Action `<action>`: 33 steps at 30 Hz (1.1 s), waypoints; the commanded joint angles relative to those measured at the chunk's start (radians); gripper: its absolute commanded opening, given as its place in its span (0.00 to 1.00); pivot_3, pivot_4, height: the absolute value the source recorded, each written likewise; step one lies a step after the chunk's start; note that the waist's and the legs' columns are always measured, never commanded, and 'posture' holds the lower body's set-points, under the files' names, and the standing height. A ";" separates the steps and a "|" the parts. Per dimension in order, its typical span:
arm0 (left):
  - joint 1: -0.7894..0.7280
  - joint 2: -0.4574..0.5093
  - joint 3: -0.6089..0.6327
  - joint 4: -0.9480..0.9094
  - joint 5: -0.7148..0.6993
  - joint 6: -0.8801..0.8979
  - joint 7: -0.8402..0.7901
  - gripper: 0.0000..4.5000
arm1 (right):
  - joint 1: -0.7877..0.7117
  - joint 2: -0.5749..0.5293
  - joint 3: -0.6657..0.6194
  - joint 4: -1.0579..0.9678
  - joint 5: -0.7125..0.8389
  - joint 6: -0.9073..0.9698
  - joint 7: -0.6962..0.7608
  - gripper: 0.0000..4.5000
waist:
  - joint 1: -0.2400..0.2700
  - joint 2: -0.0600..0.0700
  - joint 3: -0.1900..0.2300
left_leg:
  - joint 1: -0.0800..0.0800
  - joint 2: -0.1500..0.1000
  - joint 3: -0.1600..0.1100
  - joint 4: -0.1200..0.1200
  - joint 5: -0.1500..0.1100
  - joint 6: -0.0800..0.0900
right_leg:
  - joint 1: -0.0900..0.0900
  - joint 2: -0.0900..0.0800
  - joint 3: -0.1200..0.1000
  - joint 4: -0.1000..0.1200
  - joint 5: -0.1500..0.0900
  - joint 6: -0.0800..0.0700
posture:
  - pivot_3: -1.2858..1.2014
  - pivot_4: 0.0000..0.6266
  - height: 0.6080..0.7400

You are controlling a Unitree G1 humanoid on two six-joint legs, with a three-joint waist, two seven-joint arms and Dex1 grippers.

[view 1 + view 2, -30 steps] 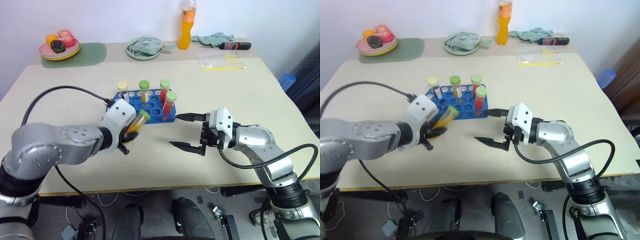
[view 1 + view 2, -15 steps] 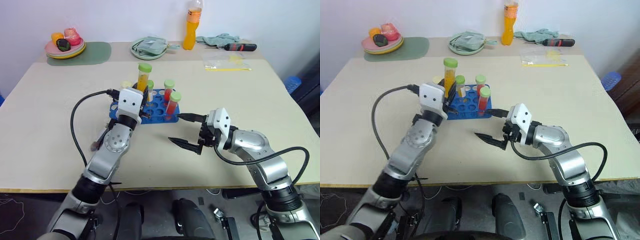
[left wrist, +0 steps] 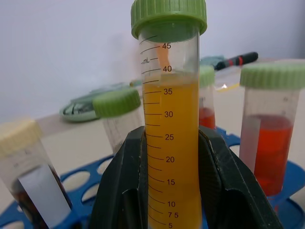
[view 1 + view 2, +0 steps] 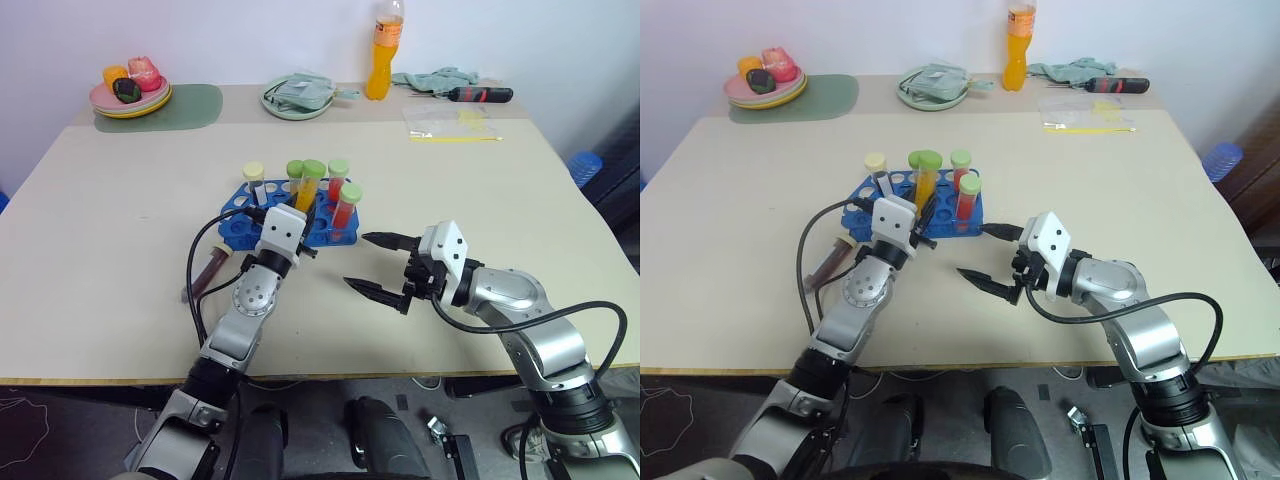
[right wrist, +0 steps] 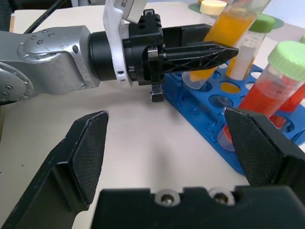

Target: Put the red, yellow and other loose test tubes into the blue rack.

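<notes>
The rack (image 4: 290,208) is sitting at the centre of the surface (image 4: 120,230), with capped tubes (image 4: 346,208) standing in it. The left gripper (image 4: 300,222) is holding a tube at the rack's 6 o'clock edge. A lone tube (image 4: 208,274) is lying at the rack's 8 o'clock. The right gripper (image 4: 378,265) is hovering at the rack's 4 o'clock. A bottle (image 4: 379,50) is standing at 1 o'clock, far back.

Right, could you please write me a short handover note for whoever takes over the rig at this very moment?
Left gripper: shut on the yellow-orange tube, tilted, its bottom at a hole of the blue rack.
Right gripper: open, empty, beside the rack.
Done: four capped tubes stand in the rack.
Left: seat and release the yellow-orange tube, then fetch the dark tube lying on the table by the left arm.
</notes>
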 commanded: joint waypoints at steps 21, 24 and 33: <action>-0.067 -0.118 0.103 0.241 0.015 -0.250 -0.094 0.18 | -0.005 0.002 -0.020 -0.065 0.019 0.004 -0.014 0.95 | 0.002 0.000 0.000 | 0.000 0.000 0.000 0.000 0.000 0.000 | 0.000 0.000 0.000 0.000 0.000 0.000 | 0.52 0.24 1.00; -0.065 -0.128 0.114 0.270 0.022 -0.284 -0.094 0.18 | -0.002 0.002 -0.020 -0.071 0.019 0.005 -0.019 0.95 | 0.002 0.000 0.000 | 0.000 0.000 0.000 0.000 0.000 0.000 | 0.000 0.000 0.000 0.000 0.000 0.000 | 0.52 0.24 1.00; -0.059 -0.137 0.134 0.351 0.027 -0.392 -0.100 0.18 | -0.012 0.008 -0.013 -0.063 0.018 0.001 -0.020 0.95 | 0.001 0.000 0.000 | 0.000 0.000 0.000 0.000 0.000 0.000 | 0.001 0.000 0.000 0.000 0.000 0.000 | 0.52 0.24 1.00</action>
